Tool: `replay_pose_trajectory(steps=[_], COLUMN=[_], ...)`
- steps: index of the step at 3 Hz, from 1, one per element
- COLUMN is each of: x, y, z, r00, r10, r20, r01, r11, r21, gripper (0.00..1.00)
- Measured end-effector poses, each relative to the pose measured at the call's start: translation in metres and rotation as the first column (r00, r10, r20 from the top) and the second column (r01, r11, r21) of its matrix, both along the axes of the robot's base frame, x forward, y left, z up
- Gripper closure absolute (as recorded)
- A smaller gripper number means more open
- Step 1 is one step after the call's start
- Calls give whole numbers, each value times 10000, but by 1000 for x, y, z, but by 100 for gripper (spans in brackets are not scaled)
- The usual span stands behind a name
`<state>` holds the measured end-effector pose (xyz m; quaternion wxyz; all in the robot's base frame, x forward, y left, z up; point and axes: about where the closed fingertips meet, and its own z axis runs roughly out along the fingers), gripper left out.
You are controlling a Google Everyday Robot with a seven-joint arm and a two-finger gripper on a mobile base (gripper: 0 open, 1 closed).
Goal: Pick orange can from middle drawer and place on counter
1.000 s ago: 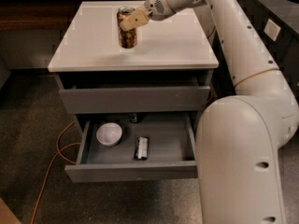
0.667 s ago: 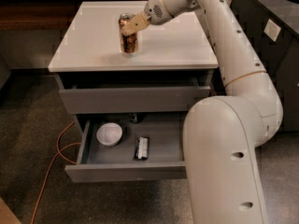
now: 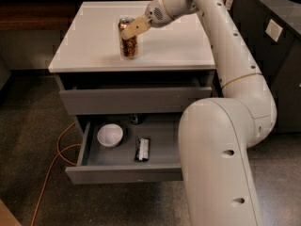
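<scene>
The orange can (image 3: 129, 46) stands upright on the counter (image 3: 89, 41), left of its middle. My gripper (image 3: 133, 28) reaches in from the right and is opening around the can's upper part; one tan finger (image 3: 136, 26) crosses the can's top in front, the other is hidden behind it. Below, the middle drawer (image 3: 122, 174) is pulled out with its grey interior showing.
In the open drawer lie a white bowl (image 3: 110, 135), a flat black packet (image 3: 142, 149) and a small dark can (image 3: 135, 119) at the back. My white arm (image 3: 221, 140) covers the cabinet's right side. An orange cable (image 3: 51, 173) runs over the floor at left. A dark cabinet (image 3: 282, 55) stands at right.
The gripper and the orange can have moved down and slightly toward the front of the counter; the can's base now rests on the counter.
</scene>
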<state>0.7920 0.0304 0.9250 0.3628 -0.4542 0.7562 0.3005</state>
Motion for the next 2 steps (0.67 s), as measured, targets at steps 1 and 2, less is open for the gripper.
replay_pose_trajectory(steps=[1,2], x=[1,1], y=[4,6], z=[-3,-5], r00=[10000,10000], r10=[37,65], r20=[-35,-61], r01=[-37,-65], r11=[10000,10000], r21=[2,3], gripper=[7,0])
